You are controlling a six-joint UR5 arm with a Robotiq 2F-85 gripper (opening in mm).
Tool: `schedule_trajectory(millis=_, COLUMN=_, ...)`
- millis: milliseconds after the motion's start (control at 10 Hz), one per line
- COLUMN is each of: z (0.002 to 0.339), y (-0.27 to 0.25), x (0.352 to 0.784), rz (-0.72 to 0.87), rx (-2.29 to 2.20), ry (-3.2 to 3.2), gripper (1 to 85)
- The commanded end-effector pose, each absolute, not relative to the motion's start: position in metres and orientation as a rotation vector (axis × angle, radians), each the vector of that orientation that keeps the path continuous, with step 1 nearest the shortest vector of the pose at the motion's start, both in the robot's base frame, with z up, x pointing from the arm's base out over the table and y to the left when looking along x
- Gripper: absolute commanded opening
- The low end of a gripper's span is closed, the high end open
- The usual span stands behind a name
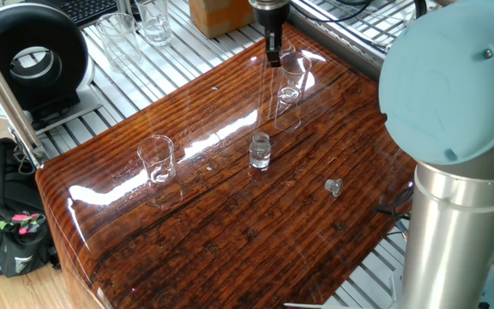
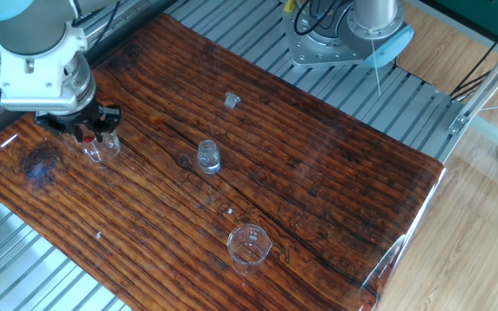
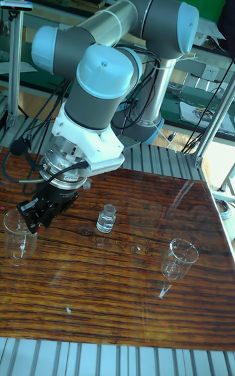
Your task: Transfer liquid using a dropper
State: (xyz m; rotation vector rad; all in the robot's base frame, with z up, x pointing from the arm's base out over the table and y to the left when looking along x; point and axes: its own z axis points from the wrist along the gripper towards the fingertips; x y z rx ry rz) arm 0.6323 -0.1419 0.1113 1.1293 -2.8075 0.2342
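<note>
In one fixed view, the gripper [image 1: 273, 57] hangs tip-down over the table [image 1: 230, 232], just beside the rim of the corner beaker [image 1: 292, 75]. Its fingers are drawn close together, with no clear gap between them. The dropper's thin tube cannot be made out here against the glare. The vial [image 1: 260, 152] stands mid-table, well apart from the gripper. The other beaker [image 1: 156, 159] stands nearer the table's opposite edge, and a small cap [image 1: 334, 186] lies alone. The cap is likely off so that the vial's mouth is open to the dropper.

In the other fixed view, the gripper [image 2: 86, 130] sits right above the corner beaker [image 2: 102, 149]. A red speck shows between the fingertips. I take it for the bulb of the dropper [image 2: 88, 136], pinched there so that a squeeze can work it and the tube points straight down into the glass. The vial [image 2: 208, 156], the cap [image 2: 231, 101] and the other beaker [image 2: 249, 244] stand apart from one another, leaving room for the arm to travel between them.

In the tall fixed view, the gripper [image 3: 39, 213] tilts toward the corner beaker [image 3: 18, 235], fingers nearly closed with red glinting between them. The liquid is too clear to place with certainty. The vial [image 3: 106, 218] may hold a little, and the other beaker [image 3: 179, 258] looks empty. Judging by this pose, the step in hand is drawing from or emptying into the corner beaker.
</note>
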Motion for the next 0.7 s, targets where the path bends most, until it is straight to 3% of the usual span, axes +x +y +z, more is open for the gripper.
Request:
schedule_trajectory(millis=0, z=0.113, y=-0.141, x=0.635, rz=0.232, rx=1.130, ry=-2.817, gripper=34.3)
schedule_trajectory(millis=600, z=0.120, y=-0.159, x=0.623, rz=0.304, rx=1.085, ry=-2.757, gripper=35.7)
